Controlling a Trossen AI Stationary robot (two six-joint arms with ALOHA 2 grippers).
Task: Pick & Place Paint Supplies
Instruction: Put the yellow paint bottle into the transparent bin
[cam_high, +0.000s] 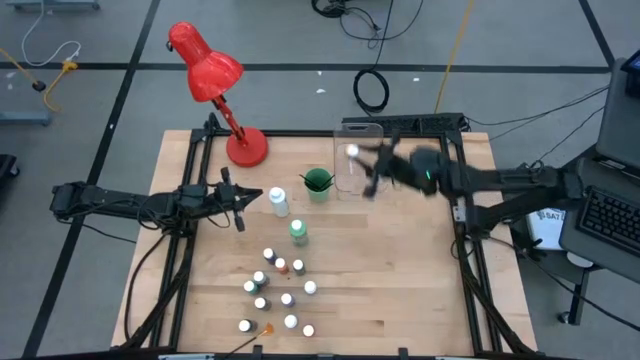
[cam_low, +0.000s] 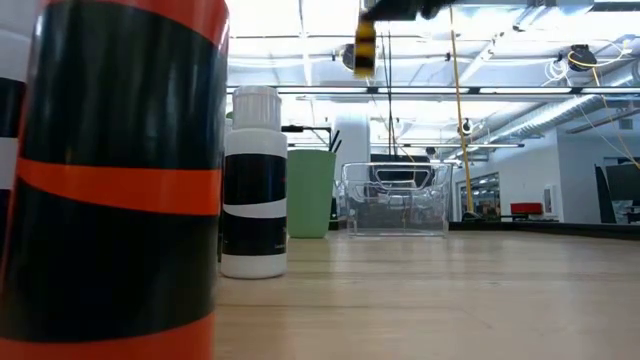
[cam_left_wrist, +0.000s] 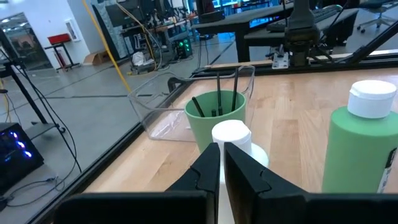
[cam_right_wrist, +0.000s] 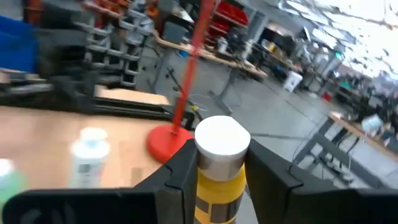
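Filling the near edge of the low view, a black and orange-banded bottle (cam_low: 110, 180) is standing right against the lens, with a white-capped black-banded bottle (cam_low: 254, 185) just behind it on the wooden table (cam_low: 450, 300). Farther back, the green cup (cam_high: 318, 183) is holding thin dark brushes (cam_left_wrist: 217, 99) upright, and the clear plastic bin (cam_high: 358, 170) is sitting just beside it. The right gripper (cam_right_wrist: 217, 168) is hovering over that bin, its fingers clamping a small yellow bottle with a white cap (cam_right_wrist: 220, 163), lifted clear of the table. The left gripper (cam_left_wrist: 221, 163) is waiting near the table's left side with its fingers pressed nearly together and holding nothing; a tall white bottle (cam_high: 278, 202) is standing just in front of it, and the tall green bottle (cam_high: 298, 232) is standing a little nearer the front edge. A cluster of tiny white-capped paint bottles (cam_high: 280, 290) is resting toward the front of the table. A red desk lamp (cam_high: 215, 85) is standing at the back left corner.
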